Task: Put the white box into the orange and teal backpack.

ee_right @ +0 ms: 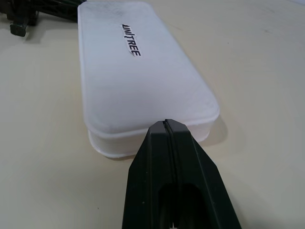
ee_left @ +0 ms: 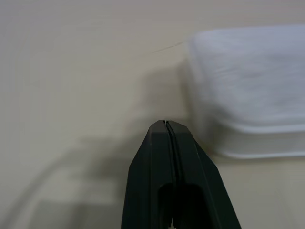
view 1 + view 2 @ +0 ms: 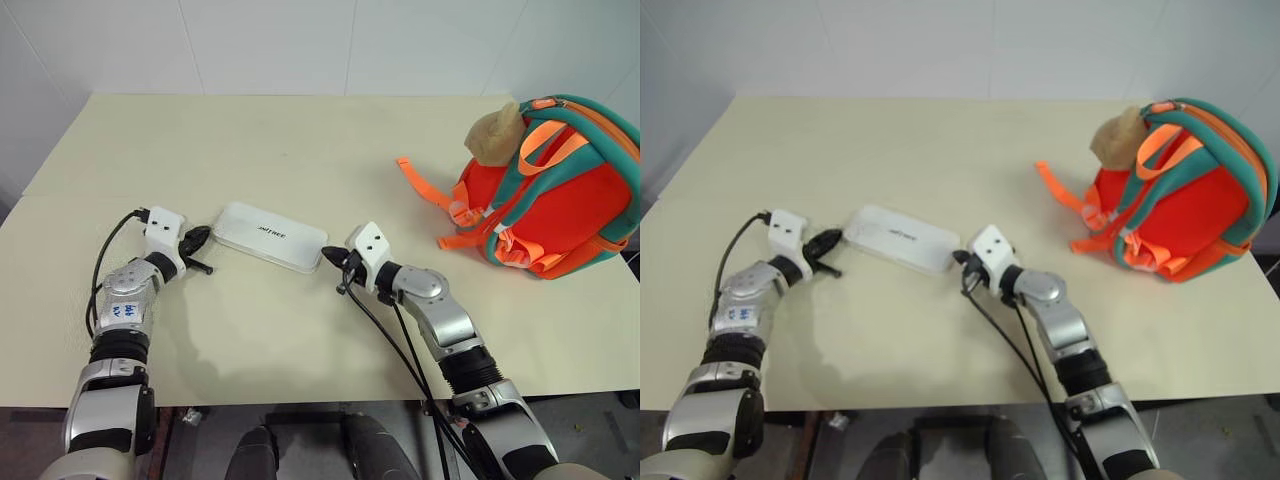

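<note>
Tabletop: flat white box [image 3: 268,236] (dark lettering)

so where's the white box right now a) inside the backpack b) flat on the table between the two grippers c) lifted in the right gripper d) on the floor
b, the white box lies flat on the table, with the shut left gripper at one short end and the shut right gripper at the other, while the orange and teal backpack sits apart from it near the table's right edge.
</note>
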`<action>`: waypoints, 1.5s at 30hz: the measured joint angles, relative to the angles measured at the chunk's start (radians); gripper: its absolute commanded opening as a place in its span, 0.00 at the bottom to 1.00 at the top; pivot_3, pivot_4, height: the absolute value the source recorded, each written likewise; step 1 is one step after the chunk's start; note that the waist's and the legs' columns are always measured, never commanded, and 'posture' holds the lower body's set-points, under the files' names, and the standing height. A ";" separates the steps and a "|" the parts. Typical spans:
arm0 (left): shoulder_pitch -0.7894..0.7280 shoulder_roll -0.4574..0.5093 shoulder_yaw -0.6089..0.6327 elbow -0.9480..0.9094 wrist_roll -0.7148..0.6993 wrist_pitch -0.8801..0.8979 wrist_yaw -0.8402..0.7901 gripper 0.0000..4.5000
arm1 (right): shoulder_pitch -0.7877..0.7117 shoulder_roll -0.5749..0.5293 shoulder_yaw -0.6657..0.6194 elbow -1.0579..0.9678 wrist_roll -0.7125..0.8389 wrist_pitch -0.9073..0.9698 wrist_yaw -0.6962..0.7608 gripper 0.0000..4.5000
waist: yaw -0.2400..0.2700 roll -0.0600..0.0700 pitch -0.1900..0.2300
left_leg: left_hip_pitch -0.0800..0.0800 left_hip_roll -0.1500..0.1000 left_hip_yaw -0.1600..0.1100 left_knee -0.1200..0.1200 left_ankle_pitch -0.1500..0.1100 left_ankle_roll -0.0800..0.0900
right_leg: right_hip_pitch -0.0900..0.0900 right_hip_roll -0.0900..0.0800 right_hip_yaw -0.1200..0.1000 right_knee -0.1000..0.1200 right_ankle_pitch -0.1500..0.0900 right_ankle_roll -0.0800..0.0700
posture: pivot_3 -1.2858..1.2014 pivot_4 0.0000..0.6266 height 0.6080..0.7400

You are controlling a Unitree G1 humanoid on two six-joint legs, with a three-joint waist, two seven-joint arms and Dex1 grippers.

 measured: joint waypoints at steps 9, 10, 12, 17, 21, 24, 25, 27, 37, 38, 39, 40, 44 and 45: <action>0.097 -0.009 -0.009 -0.171 -0.049 0.042 -0.125 0.00 | -0.001 -0.005 -0.003 -0.024 0.021 0.015 0.031 0.00 | 0.000 0.000 0.000 | -0.001 0.000 -0.001 0.000 0.000 0.000 | 0.000 0.000 0.000 -0.001 0.000 0.000 | 0.52 0.24 1.00; 0.121 -0.011 -0.014 -0.203 -0.054 0.054 -0.136 0.00 | -0.001 -0.005 -0.003 -0.025 0.023 0.017 0.036 0.00 | 0.000 0.000 0.000 | -0.001 0.000 -0.001 -0.001 0.000 0.000 | 0.000 0.000 -0.001 -0.001 0.000 0.000 | 0.52 0.24 1.00; 0.153 -0.012 -0.020 -0.257 -0.064 0.079 -0.155 0.00 | -0.001 -0.010 -0.003 -0.028 0.029 0.026 0.041 0.00 | 0.000 0.000 0.000 | -0.001 0.000 -0.002 0.000 0.000 0.000 | 0.000 0.000 -0.001 0.000 0.000 0.000 | 0.52 0.24 1.00; 0.243 -0.007 -0.032 -0.384 -0.082 0.129 -0.190 0.00 | -0.001 -0.029 -0.007 -0.036 0.052 0.044 0.059 0.00 | 0.004 0.000 0.000 | -0.001 0.000 -0.003 0.000 0.000 0.000 | 0.000 -0.001 -0.002 -0.001 0.000 0.000 | 0.52 0.24 1.00; 0.301 -0.008 -0.040 -0.477 -0.089 0.164 -0.192 0.00 | 0.019 -0.074 -0.049 -0.095 0.100 0.087 0.075 0.00 | 0.003 0.000 0.000 | -0.001 0.000 -0.003 0.000 0.000 0.000 | 0.000 -0.001 -0.002 -0.002 0.000 0.000 | 0.52 0.24 1.00; 0.318 -0.006 -0.038 -0.502 -0.092 0.174 -0.187 0.00 | 0.037 -0.125 -0.108 -0.137 0.128 0.121 0.072 0.00 | 0.003 0.000 0.000 | -0.001 0.000 -0.003 -0.001 0.000 0.000 | 0.000 -0.001 -0.002 -0.002 0.000 -0.001 | 0.52 0.24 1.00; 0.319 -0.004 -0.036 -0.502 -0.092 0.174 -0.185 0.00 | 0.042 -0.136 -0.122 -0.145 0.133 0.127 0.070 0.00 | 0.002 0.000 0.000 | -0.001 0.000 -0.003 -0.001 0.000 0.000 | 0.000 -0.001 -0.002 -0.002 0.000 -0.001 | 0.52 0.24 1.00; 0.316 -0.003 -0.034 -0.498 -0.092 0.170 -0.176 0.00 | 0.051 -0.160 -0.143 -0.149 0.138 0.146 0.064 0.00 | 0.001 0.000 0.000 | -0.001 0.000 -0.003 -0.001 0.000 0.000 | 0.000 -0.001 -0.002 -0.002 -0.001 -0.001 | 0.52 0.24 1.00; 0.148 -0.024 -0.012 -0.398 -0.069 0.101 -0.045 0.00 | 0.091 -0.189 -0.150 -0.067 0.113 0.152 0.037 0.00 | 0.002 0.000 0.000 | -0.002 -0.001 -0.003 -0.001 0.000 0.000 | 0.000 -0.001 -0.001 -0.004 0.000 -0.001 | 0.52 0.24 1.00; 0.126 -0.034 -0.020 -0.361 -0.058 0.093 -0.036 0.00 | 0.093 -0.180 -0.142 -0.060 0.107 0.149 0.035 0.00 | 0.001 0.000 0.000 | -0.002 -0.001 -0.003 -0.001 0.000 0.000 | 0.000 -0.001 -0.001 -0.004 0.000 -0.001 | 0.52 0.24 1.00; 0.113 -0.045 -0.029 -0.333 -0.048 0.084 -0.030 0.00 | 0.094 -0.170 -0.130 -0.054 0.106 0.143 0.033 0.00 | 0.000 0.000 0.000 | -0.002 -0.001 -0.002 -0.001 0.000 0.000 | 0.000 0.000 -0.001 -0.004 0.000 -0.001 | 0.52 0.24 1.00; 0.107 -0.054 -0.041 -0.317 -0.041 0.079 -0.025 0.00 | 0.095 -0.160 -0.122 -0.053 0.105 0.138 0.031 0.00 | -0.002 0.000 0.000 | -0.002 -0.001 -0.002 -0.001 0.000 0.000 | 0.000 0.000 -0.001 -0.004 0.000 -0.001 | 0.52 0.24 1.00; 0.058 -0.073 -0.060 -0.237 -0.006 0.038 0.009 0.00 | 0.087 -0.121 -0.110 -0.030 0.087 0.113 0.007 0.00 | 0.002 0.000 0.000 | -0.002 -0.001 -0.003 0.000 0.000 0.000 | 0.000 0.000 -0.002 -0.003 0.000 -0.001 | 0.52 0.24 1.00; 0.045 -0.078 -0.061 -0.206 0.004 0.036 0.028 0.00 | 0.085 -0.111 -0.107 -0.028 0.086 0.113 0.001 0.00 | 0.002 0.000 0.000 | -0.002 -0.001 -0.003 0.000 0.000 0.000 | 0.000 0.000 -0.002 -0.002 0.000 0.000 | 0.52 0.24 1.00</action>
